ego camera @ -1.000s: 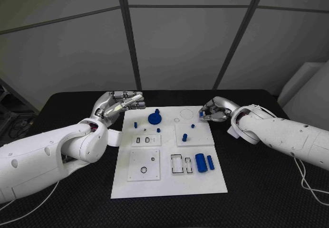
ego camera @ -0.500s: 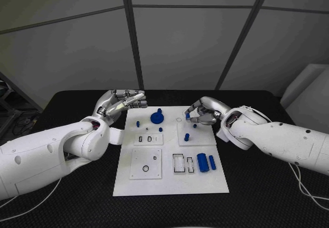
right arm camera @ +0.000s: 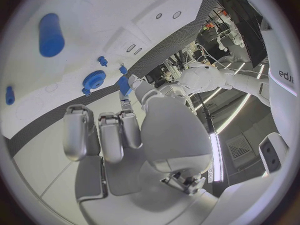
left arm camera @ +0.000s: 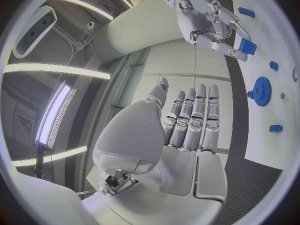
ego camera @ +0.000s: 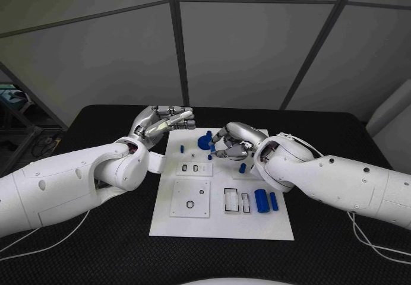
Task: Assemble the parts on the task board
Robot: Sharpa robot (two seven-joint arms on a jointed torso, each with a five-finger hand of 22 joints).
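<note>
Task board (ego camera: 224, 222) flat mid-surface, white, on the black surface (ego camera: 85, 249). Blue parts counted in the head view: one gear (ego camera: 205, 141) near the board's far edge, two cylinders (ego camera: 263, 203) side by side toward the near right corner, several small pegs between. Right hand (ego camera: 231, 142) over the board's far half beside the gear, fingers pinching a small blue part (right arm camera: 124, 85). Left hand (ego camera: 164, 123) above the board's far left corner, fingers straight and close together, holding nothing.
</note>
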